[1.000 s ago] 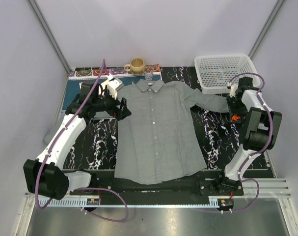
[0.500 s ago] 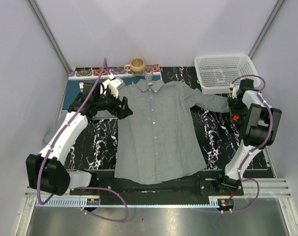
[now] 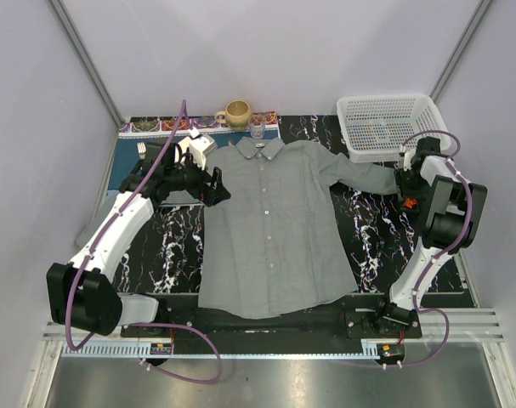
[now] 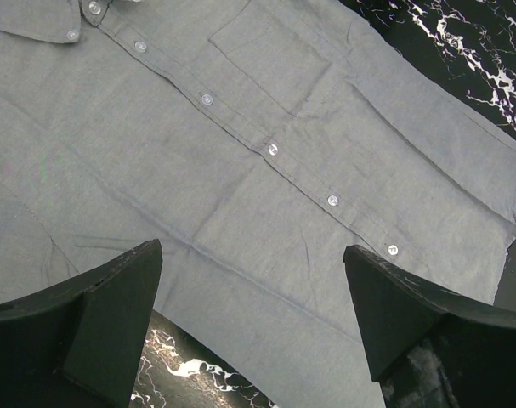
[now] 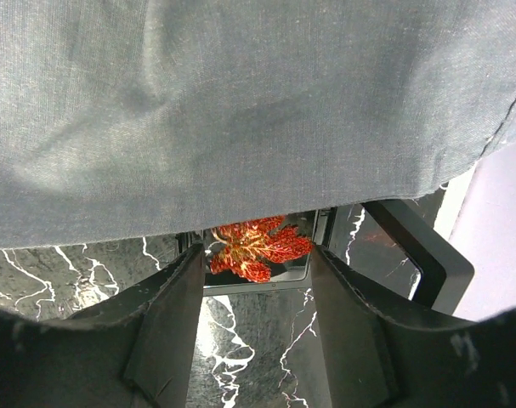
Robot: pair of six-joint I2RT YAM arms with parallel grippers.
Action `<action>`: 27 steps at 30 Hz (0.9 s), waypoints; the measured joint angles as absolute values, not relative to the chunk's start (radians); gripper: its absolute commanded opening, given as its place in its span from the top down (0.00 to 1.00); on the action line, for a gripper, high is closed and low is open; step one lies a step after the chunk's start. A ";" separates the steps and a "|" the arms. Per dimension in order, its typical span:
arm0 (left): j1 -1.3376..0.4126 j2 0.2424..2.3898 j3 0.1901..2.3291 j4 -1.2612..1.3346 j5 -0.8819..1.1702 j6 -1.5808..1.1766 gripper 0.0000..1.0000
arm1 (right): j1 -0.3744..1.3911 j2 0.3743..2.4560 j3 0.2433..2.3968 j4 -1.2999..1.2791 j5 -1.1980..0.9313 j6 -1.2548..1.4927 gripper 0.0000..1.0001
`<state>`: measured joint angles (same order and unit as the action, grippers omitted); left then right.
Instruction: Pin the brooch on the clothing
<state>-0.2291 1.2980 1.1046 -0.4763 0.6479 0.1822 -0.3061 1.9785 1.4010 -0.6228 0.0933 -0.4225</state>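
The left hand (image 4: pixel 253 255) hung wide open over the shirt (image 4: pixel 240 144). The right hand (image 5: pixel 254 259) stood partly open at the shirt's edge, the brooch (image 5: pixel 258 245) showing between its fingers, ungripped.

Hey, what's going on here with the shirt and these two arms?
Two robot arms are set to pin a brooch onto a grey shirt spread flat on the table. The right gripper is at the end of one sleeve, its jaws apart on either side of the small orange-red brooch, which peeks out from under the sleeve's edge. The left gripper hangs wide open over the shirt's other side, holding nothing. The brooch is not pinned on yet.
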 measured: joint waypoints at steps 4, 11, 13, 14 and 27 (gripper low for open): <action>-0.229 1.299 1.105 -0.476 0.648 0.182 0.09 | -0.318 1.986 1.413 -0.630 0.084 -0.422 0.39; -0.229 1.309 1.105 -0.476 0.648 0.183 0.09 | -0.344 2.014 1.455 -0.655 0.056 -0.418 0.51; -0.229 1.311 1.105 -0.476 0.648 0.183 0.09 | -0.347 2.016 1.458 -0.660 0.047 -0.418 0.54; -0.229 1.311 1.105 -0.477 0.648 0.183 0.09 | -0.347 2.016 1.460 -0.663 0.043 -0.418 0.55; -0.229 1.311 1.105 -0.477 0.648 0.183 0.09 | -0.347 1.992 1.466 -0.714 0.026 -0.418 0.56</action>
